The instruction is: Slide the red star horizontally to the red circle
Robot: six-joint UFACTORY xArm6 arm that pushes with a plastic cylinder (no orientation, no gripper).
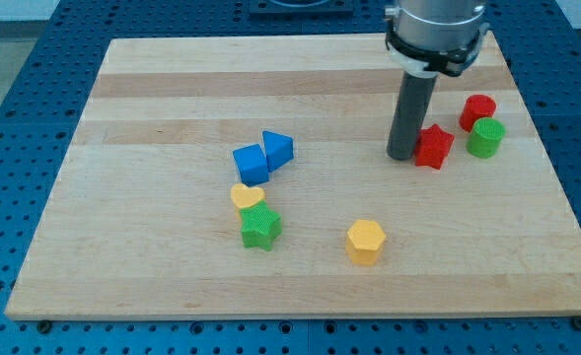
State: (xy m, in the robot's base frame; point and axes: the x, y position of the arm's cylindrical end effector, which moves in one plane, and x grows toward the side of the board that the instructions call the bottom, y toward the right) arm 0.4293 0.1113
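The arm is fitted with no pincer, so nothing is being spread, pressed together or pinched; only a dark rod is being lowered to the board [300,286], and my tip [402,157] is being held just at the view's left of the red star [433,147]. Whether the tip is actually being pressed against the star or is being kept a hair apart cannot be told for certain, since the rod is covering the star's near edge; contact is judged likely. The red circle [477,110] is lying further to the view's right of the tip and slightly toward the view's top, with the green cylinder [485,138] sitting just below it, touching or nearly so.

The task is judged to be partly done: the star is being kept near the circle, yet a gap is still showing between them. A short push toward the view's right is being called for, and the green cylinder is risking being nudged along the way.
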